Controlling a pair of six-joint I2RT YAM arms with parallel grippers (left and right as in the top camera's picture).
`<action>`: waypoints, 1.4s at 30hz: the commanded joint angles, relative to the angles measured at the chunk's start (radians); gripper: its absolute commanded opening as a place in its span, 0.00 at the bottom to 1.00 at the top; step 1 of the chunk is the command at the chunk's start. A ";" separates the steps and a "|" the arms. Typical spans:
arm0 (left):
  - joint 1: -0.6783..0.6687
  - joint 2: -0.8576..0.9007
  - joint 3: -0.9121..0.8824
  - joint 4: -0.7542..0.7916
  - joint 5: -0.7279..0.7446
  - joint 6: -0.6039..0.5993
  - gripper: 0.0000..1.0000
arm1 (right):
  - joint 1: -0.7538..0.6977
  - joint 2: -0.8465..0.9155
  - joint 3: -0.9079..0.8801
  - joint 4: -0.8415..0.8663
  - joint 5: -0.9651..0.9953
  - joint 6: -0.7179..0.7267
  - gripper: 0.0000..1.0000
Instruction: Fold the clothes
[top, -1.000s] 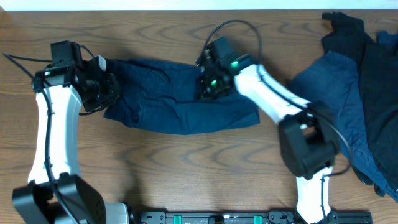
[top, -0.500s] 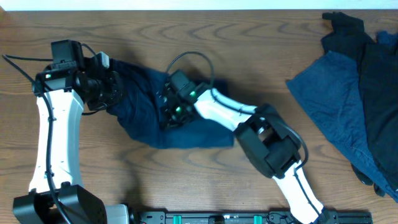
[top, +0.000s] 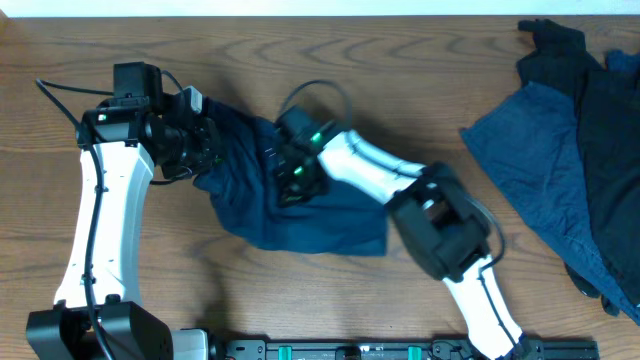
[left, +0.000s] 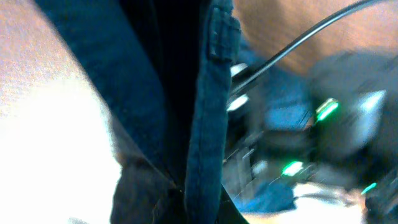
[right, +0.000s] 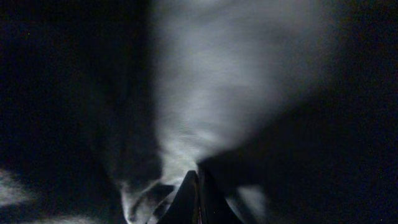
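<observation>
The dark navy garment lies bunched on the table, left of centre. My left gripper is at its upper left edge, shut on the cloth. In the left wrist view a blue hem runs up from the jaws, and the right arm's green lights show beyond it. My right gripper is over the garment's middle. In the right wrist view its fingers are pressed together with dark cloth all around. No buttons or label show.
A pile of other clothes, mid-blue and dark navy, covers the table's right side up to the right edge. Bare wood table lies behind and in front of the garment. Black cables loop above both wrists.
My right gripper has swept left from the garment's right part to its middle, taking cloth with it. My left gripper has moved right. The garment is now shorter and bunched.
</observation>
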 joint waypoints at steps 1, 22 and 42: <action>-0.002 -0.014 0.027 -0.019 -0.019 0.027 0.06 | -0.095 -0.129 0.028 -0.103 0.100 -0.056 0.01; -0.180 -0.023 0.027 -0.140 0.020 0.110 0.06 | -0.261 -0.208 -0.162 -0.401 0.471 -0.046 0.01; -0.513 -0.021 0.027 -0.104 0.055 0.109 0.06 | -0.305 -0.208 -0.319 -0.212 0.531 -0.031 0.01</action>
